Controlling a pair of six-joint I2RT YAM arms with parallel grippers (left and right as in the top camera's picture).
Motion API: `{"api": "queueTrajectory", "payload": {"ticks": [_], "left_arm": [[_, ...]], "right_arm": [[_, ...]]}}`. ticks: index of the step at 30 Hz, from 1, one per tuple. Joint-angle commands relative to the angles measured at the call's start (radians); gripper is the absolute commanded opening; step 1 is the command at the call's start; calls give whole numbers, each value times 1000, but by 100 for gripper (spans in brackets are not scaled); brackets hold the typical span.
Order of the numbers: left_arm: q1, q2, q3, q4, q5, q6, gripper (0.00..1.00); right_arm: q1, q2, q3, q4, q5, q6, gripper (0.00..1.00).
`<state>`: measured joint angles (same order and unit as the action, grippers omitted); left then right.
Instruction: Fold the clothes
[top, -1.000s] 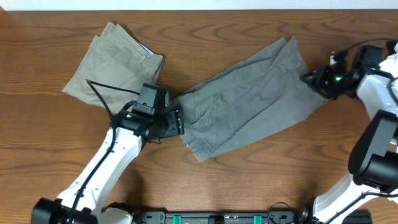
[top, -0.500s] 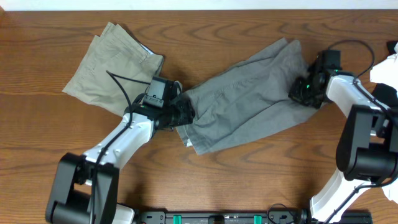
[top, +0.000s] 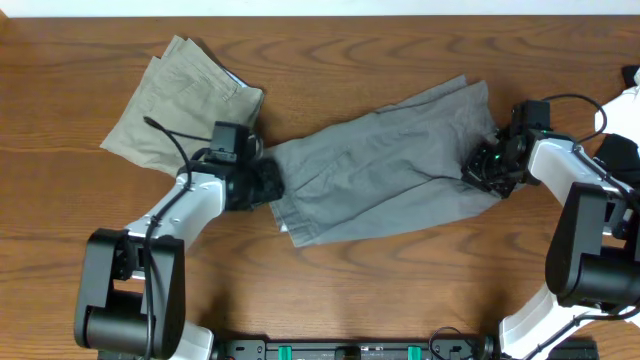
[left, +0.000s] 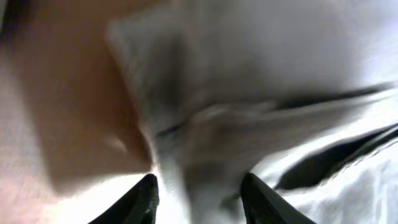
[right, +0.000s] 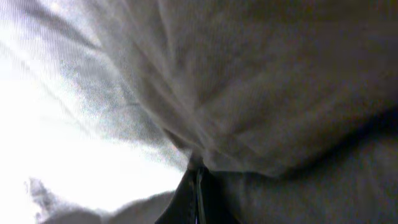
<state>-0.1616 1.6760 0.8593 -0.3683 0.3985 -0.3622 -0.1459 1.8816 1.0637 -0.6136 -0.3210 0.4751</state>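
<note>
The medium-grey shorts (top: 380, 170) lie spread out slantwise across the middle of the wooden table (top: 400, 300). My left gripper (top: 266, 184) is at their left end. In the left wrist view its fingers (left: 199, 202) stand a little apart with a thick fold of grey cloth (left: 261, 74) between them. My right gripper (top: 486, 166) is at the right end, by the leg hems. In the right wrist view its fingers (right: 196, 183) are pressed together on the grey cloth (right: 280, 81).
A folded khaki-beige garment (top: 180, 105) lies at the back left, just behind my left arm. Bare wood runs along the front and back of the table. The arm bases stand at the front edge.
Both grippers came in onto the grey shorts. The left one then moved left and the shorts' left end went with it, so the shorts now lie flatter and further left.
</note>
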Motion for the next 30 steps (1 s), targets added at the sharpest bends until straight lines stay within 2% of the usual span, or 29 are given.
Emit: {"api": "queueTrajectory", "payload": {"ticks": [1,4,5,7,8,11,14,16,21,23,25,27,30], "left_arm": [[18,0,6,-59,72,13,57],[21,0,6,-98,112,13,71],[21,0,6,-99,130,10,80],[21,0,6,-97,164,9,87],[21,0,6,-95,167,7,93],[21,0,6,-87,128,6,99],[21,9,6,-60,107,7,99],[20,22,6,-44,119,7,89],[6,89,6,25,307,33,67],[-2,109,6,41,310,32,57],[-2,118,6,62,322,33,51],[-2,116,6,87,344,33,42],[-2,114,6,138,422,33,20]], "right_arm": [[9,19,-89,-37,-11,-95,1],[9,-87,-89,-23,-73,-150,3],[10,-127,-89,-15,-79,-162,7],[13,-188,-89,-5,-79,-170,20],[16,-222,-89,5,-79,-171,25],[23,-290,-89,29,-79,-170,32],[28,-304,-89,42,-79,-169,32],[33,-298,-92,52,-78,-170,32],[56,-265,-93,80,-56,-169,32],[71,-246,-95,90,-17,-151,32],[82,-226,-95,95,18,-142,32],[90,-200,-95,100,37,-138,31],[98,-150,-96,103,60,-119,30]]}}
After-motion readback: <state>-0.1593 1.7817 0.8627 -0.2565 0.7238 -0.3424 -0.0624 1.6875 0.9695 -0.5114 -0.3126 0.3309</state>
